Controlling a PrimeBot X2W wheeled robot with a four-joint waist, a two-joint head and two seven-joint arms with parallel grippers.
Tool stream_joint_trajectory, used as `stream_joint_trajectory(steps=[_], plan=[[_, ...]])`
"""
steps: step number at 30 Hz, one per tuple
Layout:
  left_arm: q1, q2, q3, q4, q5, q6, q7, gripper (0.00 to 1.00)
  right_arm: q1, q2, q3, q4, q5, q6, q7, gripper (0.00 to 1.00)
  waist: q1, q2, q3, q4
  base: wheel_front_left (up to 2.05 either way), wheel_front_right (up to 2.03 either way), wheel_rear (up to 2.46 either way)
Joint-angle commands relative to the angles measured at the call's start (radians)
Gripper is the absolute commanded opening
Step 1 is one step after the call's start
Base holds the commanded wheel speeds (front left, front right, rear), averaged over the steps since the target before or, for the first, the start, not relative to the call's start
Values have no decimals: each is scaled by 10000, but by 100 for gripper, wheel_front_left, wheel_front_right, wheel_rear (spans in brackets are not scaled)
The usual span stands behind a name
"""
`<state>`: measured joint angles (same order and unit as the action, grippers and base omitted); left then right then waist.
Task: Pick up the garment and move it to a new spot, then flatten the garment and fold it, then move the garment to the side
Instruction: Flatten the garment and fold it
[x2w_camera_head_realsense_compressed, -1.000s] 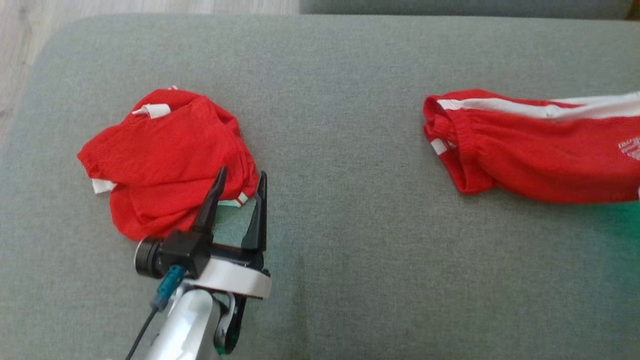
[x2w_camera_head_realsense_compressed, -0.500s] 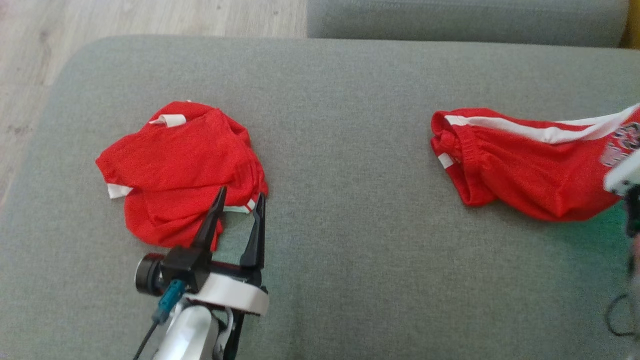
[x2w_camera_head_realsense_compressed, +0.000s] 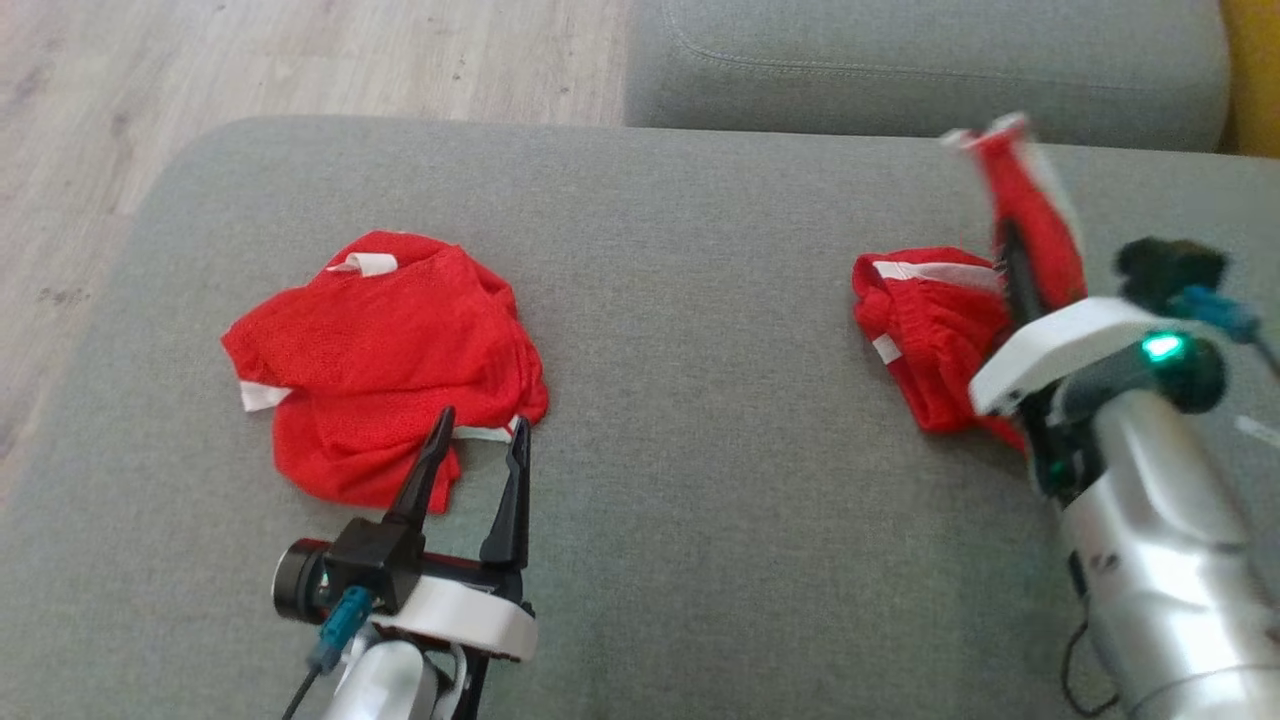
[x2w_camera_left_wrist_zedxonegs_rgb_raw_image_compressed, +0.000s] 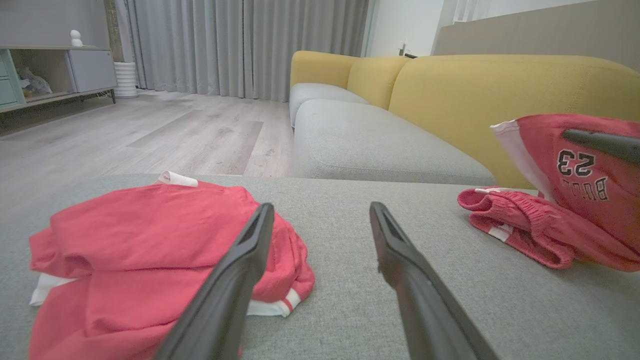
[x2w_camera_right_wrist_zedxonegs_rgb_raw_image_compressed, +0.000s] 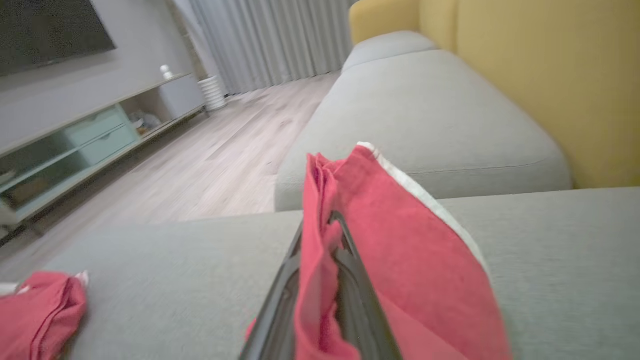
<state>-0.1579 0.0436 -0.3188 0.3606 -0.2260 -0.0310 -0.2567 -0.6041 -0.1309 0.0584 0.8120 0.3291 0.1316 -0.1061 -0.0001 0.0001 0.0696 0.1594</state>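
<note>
At three o'clock on the sofa (x2w_camera_head_realsense_compressed: 700, 300), the right hand (x2w_camera_right_wrist_zedxonegs_rgb_raw_image_compressed: 334, 224) is clamped on the red shorts (x2w_camera_head_realsense_compressed: 930, 330) and should next let them go; the left hand (x2w_camera_head_realsense_compressed: 482, 425) is spread apart.

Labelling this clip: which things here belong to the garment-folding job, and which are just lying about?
Job: red shorts; right gripper, jaws shut on them; gray cushion beneath.
Lying about: crumpled red garment; yellow sofa; sideboard.

Blurred: right hand (x2w_camera_head_realsense_compressed: 1005, 240), half buried in lifted red shorts (x2w_camera_head_realsense_compressed: 925, 330); shorts' right part hidden behind forearm (x2w_camera_head_realsense_compressed: 1150, 500)
</note>
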Motion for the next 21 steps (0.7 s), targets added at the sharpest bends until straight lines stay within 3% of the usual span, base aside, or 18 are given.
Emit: stream_joint_trajectory(steps=[1,15,16,17,21], plan=[[-172,66,359,-279,123,-25,-51,100,-30,27,681,-570,237,-9,91,0,1,-1,-6,61,0,0,0],[-200,66,374,-182,-41,27,-51,100,1072,-1065,4680,-801,1271,-9,1128,0,1,-1,-16,261,0,0,0],[-198,66,383,-181,-53,28,-51,100,1070,-1138,4995,-827,1310,-9,1144,75,1,-1,-33,205,0,0,0],[-203,66,384,-183,-65,25,-51,100,1064,-1187,5181,-827,1449,-9,1177,100,1,-1,-42,154,0,0,0],[-294,70,435,-231,-75,24,-51,100,839,-1466,5249,-993,1842,-9,737,100,1,-1,-134,-164,0,0,0]])
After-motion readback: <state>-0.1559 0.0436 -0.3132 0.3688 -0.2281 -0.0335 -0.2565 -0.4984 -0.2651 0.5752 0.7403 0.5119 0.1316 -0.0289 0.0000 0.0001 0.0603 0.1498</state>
